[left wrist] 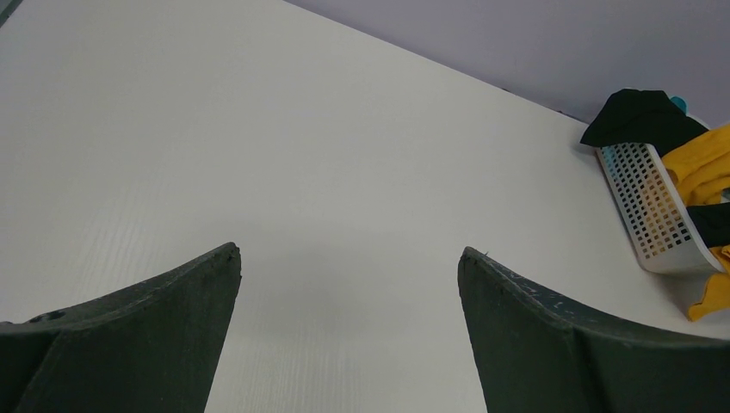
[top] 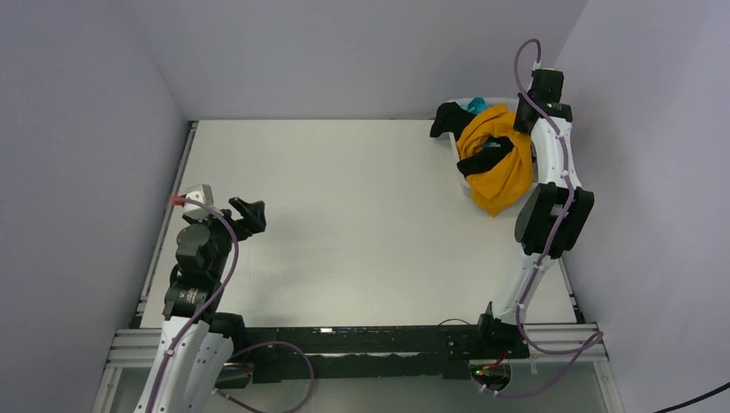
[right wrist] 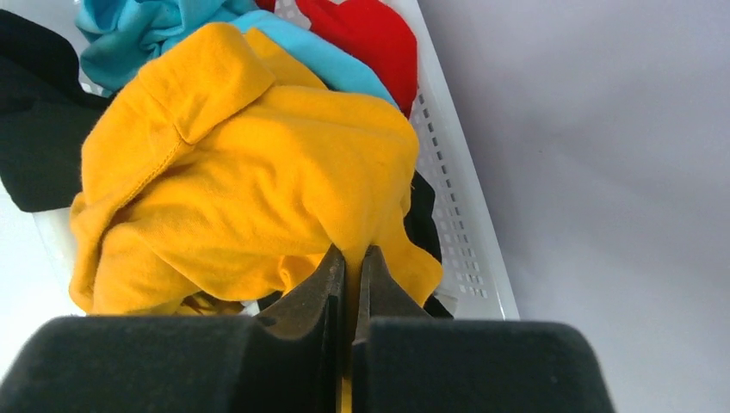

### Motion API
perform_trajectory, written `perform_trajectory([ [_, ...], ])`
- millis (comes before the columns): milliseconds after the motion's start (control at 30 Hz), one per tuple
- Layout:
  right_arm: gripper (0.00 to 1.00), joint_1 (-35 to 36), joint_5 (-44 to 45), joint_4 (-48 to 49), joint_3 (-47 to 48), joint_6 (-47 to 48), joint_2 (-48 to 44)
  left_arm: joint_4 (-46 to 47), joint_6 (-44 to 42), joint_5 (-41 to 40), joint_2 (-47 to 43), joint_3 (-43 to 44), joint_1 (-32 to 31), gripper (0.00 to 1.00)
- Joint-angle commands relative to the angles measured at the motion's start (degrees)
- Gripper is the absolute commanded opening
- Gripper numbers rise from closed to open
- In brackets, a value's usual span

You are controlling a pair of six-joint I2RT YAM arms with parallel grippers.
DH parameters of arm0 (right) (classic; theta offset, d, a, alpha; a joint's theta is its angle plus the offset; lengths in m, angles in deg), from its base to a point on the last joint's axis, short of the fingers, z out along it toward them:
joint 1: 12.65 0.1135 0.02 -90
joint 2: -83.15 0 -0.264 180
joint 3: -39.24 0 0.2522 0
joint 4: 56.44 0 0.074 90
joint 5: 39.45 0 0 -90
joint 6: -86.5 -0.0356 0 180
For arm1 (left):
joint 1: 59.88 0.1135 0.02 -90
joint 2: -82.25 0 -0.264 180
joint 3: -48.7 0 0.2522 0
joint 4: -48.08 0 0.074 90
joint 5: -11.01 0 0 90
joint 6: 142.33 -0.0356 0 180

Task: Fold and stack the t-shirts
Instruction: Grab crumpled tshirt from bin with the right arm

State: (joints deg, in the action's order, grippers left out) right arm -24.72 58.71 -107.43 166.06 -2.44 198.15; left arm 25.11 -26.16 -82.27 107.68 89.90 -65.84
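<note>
Overhead, at 1 o'clock on the counter (top: 361,215): basket (top: 463,178), orange shirt (top: 498,172) spilling over its near rim, black shirt (top: 448,116) at its 10 o'clock corner. At 9 o'clock, left hand (top: 250,215), spread. From the left wrist: fingers (left wrist: 155,335) wide apart above the counter, basket off at 2 o'clock. From the right wrist: right hand (right wrist: 351,258) pressed together, pinching a fold of the orange shirt; teal shirt (right wrist: 138,34) and red shirt (right wrist: 370,34) beyond, at 12 o'clock.
</note>
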Motion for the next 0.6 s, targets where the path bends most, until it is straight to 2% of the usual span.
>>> perform_trajectory([
  [0,0.00,-0.23,3.12,4.38,4.41,-0.84,-5.62,2.11,-0.47,0.00,0.77,1.47,0.24,0.99],
  [167,0.00,-0.25,9.38,7.30,8.75,-0.88,-7.94,2.57,-0.27,0.24,0.46,1.04,0.24,0.99],
  [267,0.00,-0.23,10.23,9.24,11.55,-0.88,-9.15,2.85,-0.12,0.37,0.56,1.04,0.24,0.99],
  [567,0.00,-0.27,3.21,18.58,14.56,-0.88,-12.34,3.88,0.45,1.30,1.56,1.04,0.20,0.99],
])
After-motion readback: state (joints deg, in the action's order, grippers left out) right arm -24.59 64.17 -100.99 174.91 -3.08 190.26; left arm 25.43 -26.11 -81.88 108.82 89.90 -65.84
